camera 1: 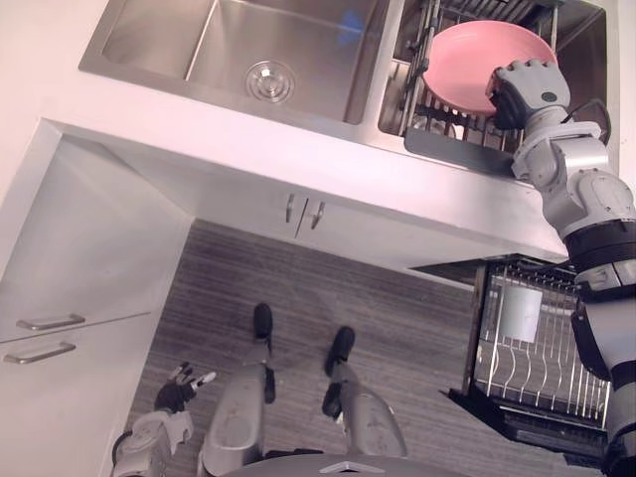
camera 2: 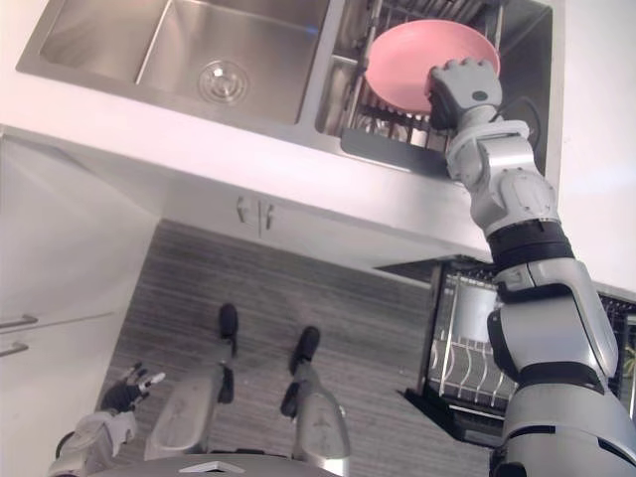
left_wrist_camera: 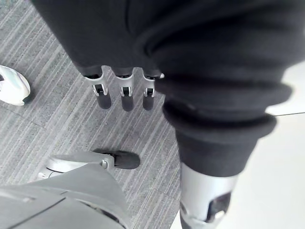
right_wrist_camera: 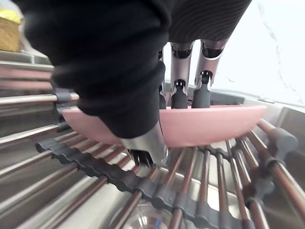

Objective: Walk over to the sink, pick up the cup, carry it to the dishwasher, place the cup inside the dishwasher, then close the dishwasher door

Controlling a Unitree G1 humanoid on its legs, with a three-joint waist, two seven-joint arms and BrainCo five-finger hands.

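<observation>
Two brushed-steel basins make up the sink set in the pale worktop. The left one is bare down to its round ribbed drain, and the right one carries a drying rack of metal bars with dark rubbery sleeves. On those bars sits a pink bowl, smooth, matte, shallow and round. It is upright, so its open side shows from above, and its base lies over the bars. The right robot hand has it by the near edge, with the dark-tipped fingers hooked over the rim and the thumb pressed against the outer wall, a pinch on that rim. The left robot hand hangs low over the grey striped floor, fingers loosely straight and holding nothing. Lower right, the wire dishwasher rack is pulled out, and a white cup lies on its side in it. Slim metal handles mark the cabinet fronts.
</observation>
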